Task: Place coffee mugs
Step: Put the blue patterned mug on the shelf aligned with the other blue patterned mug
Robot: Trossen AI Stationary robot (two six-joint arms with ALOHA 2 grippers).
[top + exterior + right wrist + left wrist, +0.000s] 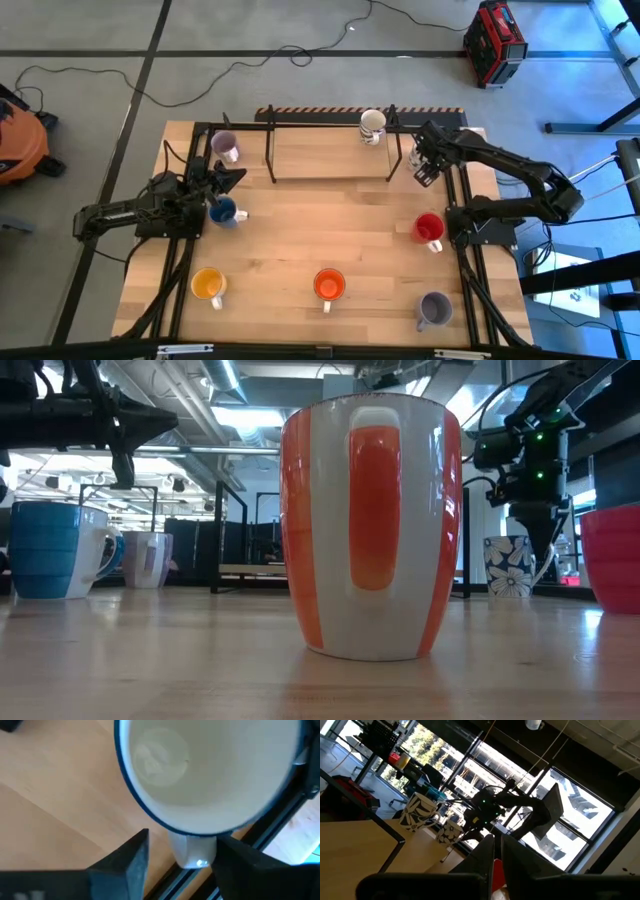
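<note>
Right wrist view: right claw (180, 852) open astride white mug's (210, 775) handle.

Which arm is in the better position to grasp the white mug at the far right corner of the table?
The right arm. Its tool already straddles the handle of the white mug, jaws apart. The left tool, shut, hovers above the blue mug.

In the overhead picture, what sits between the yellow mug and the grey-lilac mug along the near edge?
In the high view, the orange mug stands between the yellow mug and the grey-lilac mug.
</note>
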